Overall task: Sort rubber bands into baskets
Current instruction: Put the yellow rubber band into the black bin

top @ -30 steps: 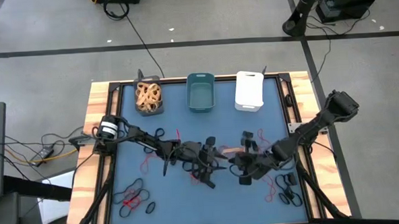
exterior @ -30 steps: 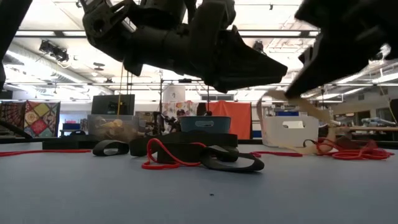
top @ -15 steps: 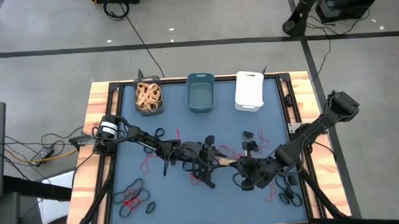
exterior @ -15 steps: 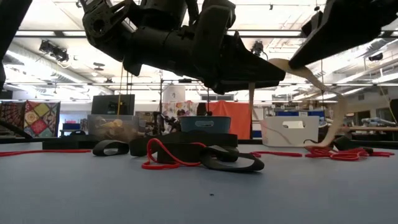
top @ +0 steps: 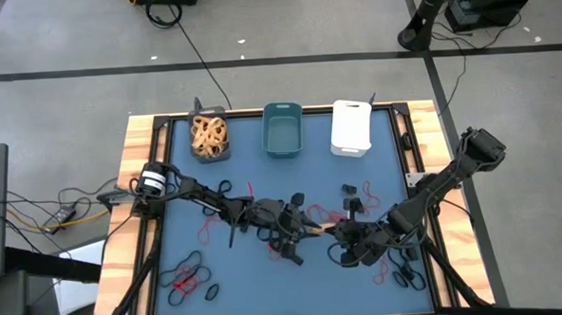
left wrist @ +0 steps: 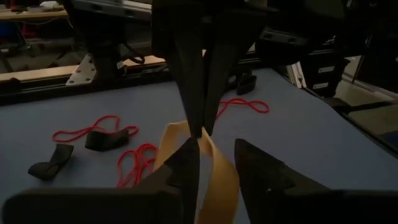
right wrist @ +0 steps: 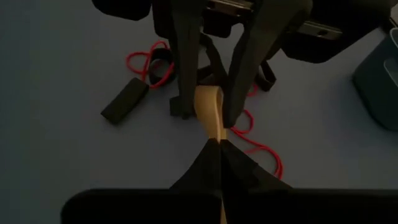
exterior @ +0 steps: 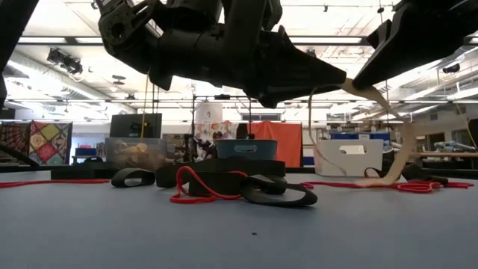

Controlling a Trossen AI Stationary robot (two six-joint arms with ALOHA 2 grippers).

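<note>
Mid-table, the right gripper (right wrist: 219, 146) with jaws pinching a tan rubber band (right wrist: 210, 112) meets the spread-jawed left gripper (left wrist: 214, 155) at its nine o'clock; a mistimed release could drop it.

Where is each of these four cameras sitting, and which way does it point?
High view: overhead, straight down on the table; both arms show, the three baskets along the far edge.
Low view: at tabletop height, looking level across; the arms hang in from above.
Left wrist view: on the left arm, past its open fingers.
Right wrist view: on the right arm, past its shut fingers.
All four show the tan band passing between the grippers.
</note>
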